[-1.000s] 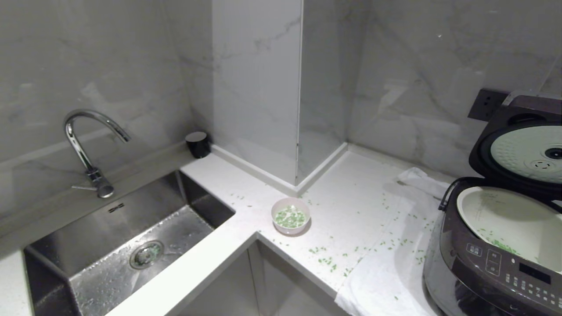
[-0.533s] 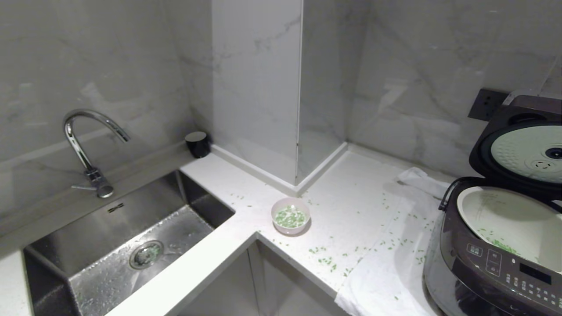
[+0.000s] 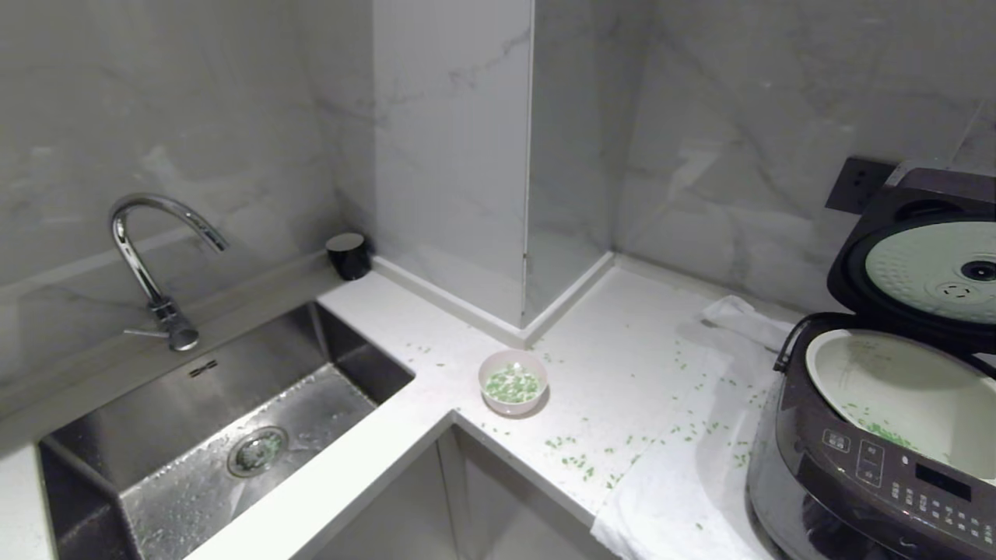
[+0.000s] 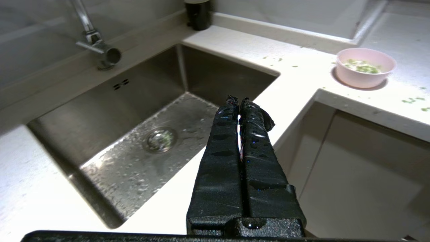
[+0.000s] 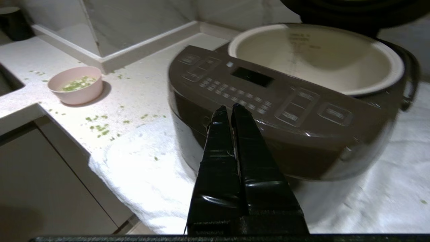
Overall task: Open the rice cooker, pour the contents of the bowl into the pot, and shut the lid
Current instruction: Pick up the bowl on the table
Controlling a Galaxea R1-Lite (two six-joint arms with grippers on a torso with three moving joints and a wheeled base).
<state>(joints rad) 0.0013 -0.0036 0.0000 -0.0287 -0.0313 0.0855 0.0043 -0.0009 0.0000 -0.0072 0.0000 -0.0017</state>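
Observation:
The rice cooker stands at the counter's right end with its lid raised. Its white pot is exposed, with a few green bits at the front. The pale pink bowl sits near the counter's inner corner, its contents chopped green bits. Neither arm shows in the head view. My left gripper is shut and empty above the counter strip beside the sink, the bowl well ahead of it to one side. My right gripper is shut and empty, just before the cooker's button panel.
A steel sink with a faucet fills the left. A black cup stands by the marble pillar. A white towel lies under the cooker. Loose green bits are scattered on the counter. A wall socket is behind the lid.
The whole head view has slid a touch to the left, so the camera moved. Bowl, cooker and lid stay where they were.

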